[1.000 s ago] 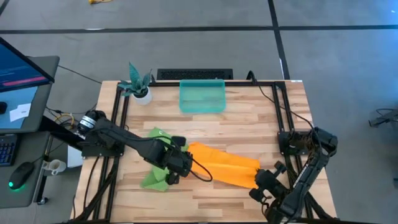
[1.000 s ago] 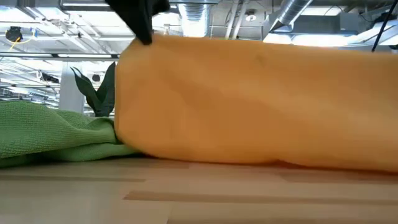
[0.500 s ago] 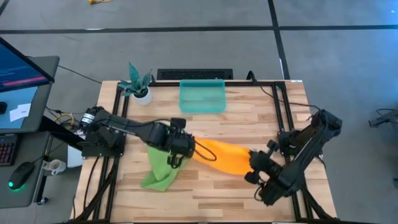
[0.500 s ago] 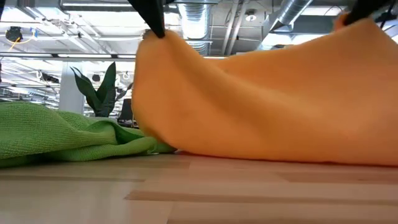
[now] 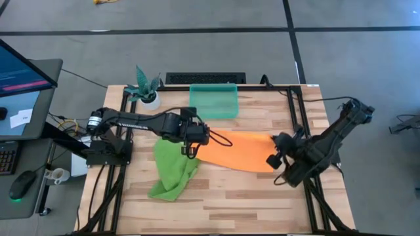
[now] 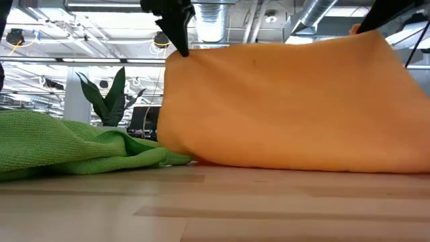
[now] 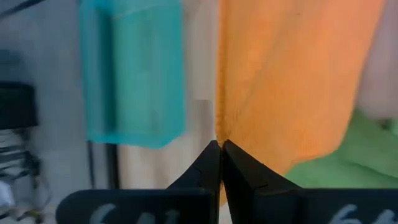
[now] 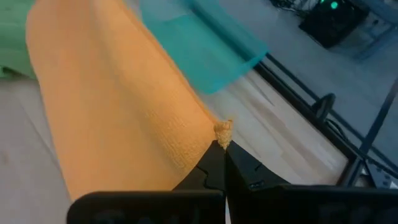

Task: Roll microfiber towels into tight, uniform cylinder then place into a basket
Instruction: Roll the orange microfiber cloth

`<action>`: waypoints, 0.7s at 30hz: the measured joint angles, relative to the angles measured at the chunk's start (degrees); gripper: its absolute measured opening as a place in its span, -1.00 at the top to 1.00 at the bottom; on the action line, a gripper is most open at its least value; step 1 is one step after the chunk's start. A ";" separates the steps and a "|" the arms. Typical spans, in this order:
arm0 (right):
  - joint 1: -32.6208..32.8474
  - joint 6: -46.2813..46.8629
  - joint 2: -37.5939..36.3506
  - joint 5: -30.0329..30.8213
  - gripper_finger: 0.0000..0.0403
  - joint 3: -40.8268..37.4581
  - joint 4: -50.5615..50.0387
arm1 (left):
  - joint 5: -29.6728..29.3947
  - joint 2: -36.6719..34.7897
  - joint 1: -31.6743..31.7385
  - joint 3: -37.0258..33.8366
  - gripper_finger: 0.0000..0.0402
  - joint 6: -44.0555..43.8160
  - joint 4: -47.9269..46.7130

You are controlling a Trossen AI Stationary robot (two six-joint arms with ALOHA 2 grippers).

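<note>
I have both sets of fingers pinched on corners of the orange-yellow towel [image 5: 237,150]: left gripper [image 5: 191,149] at centre frame, right gripper [image 5: 273,159] toward the right. Its long axis spans between them; the lower edge seems to rest on the table [image 5: 216,200]. The teal bin [image 5: 213,101] sits above, nearer the left gripper.

obstacles: orange towel [image 5: 239,150] stretched across table centre between left gripper [image 5: 194,141] and right gripper [image 5: 273,149], both clamped on its corners; green towel [image 5: 172,169] heaped at front left, touching it; plant pot [image 5: 149,98] at back left. free: bare wood along the front edge [image 5: 262,203]; basket [image 5: 213,101] open from above.
</note>
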 joint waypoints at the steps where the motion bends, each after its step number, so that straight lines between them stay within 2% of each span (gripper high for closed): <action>1: -0.61 -0.79 -0.82 0.11 0.94 -0.08 0.00 | -0.76 -0.29 0.37 0.00 1.00 0.78 0.19; 5: -2.88 -5.34 -4.42 3.46 0.94 -0.01 0.04 | -3.17 -0.83 2.40 1.93 1.00 2.28 1.20; 10: -6.24 -13.34 -8.81 5.92 0.94 0.01 0.04 | -5.19 -0.95 5.51 8.11 1.00 4.60 1.76; 16: -9.06 -19.94 -14.04 9.15 0.94 0.03 0.07 | -4.13 -1.03 8.40 12.02 1.00 10.18 8.01; 21: -9.27 -20.45 -18.20 11.44 0.94 0.08 0.02 | -1.01 -0.43 9.90 12.02 1.00 13.44 13.63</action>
